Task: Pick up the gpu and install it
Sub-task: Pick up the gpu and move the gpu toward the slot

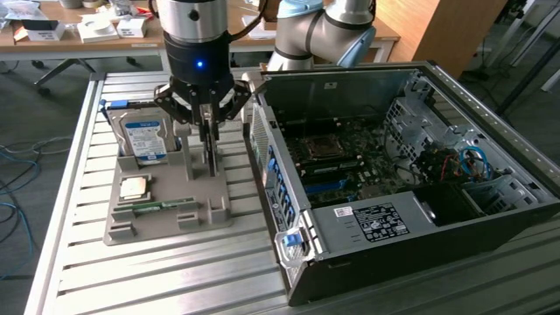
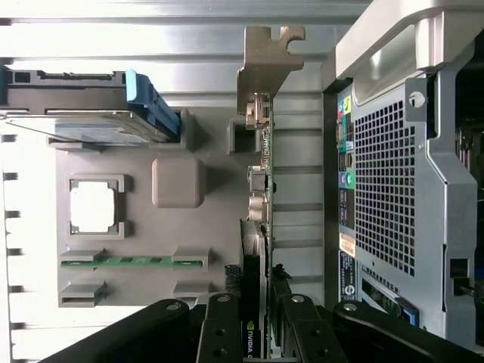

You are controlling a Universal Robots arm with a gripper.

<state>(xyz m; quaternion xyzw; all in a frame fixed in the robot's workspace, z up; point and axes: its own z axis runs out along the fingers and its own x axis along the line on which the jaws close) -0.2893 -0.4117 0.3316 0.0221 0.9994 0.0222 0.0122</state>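
Quick count here: one gpu (image 1: pixel 211 156), one hard drive (image 1: pixel 144 139), one CPU (image 1: pixel 134 188), one RAM stick (image 1: pixel 157 205), one grey holder (image 1: pixel 203 200), one open PC case (image 1: pixel 350 92), one robot arm (image 1: pixel 197 26) with one gripper (image 1: pixel 207 123)

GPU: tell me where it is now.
In the exterior view the gpu hangs on edge above the grey parts tray, clamped by the tool, with the hard drive to that view's left and the open computer case to its right.

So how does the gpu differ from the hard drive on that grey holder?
The gpu is a thin dark card, upright on edge, clamped by the gripper; the hard drive is a thicker silver box with a blue label, leaning back, untouched. Only the hard drive sits in the grey holder.
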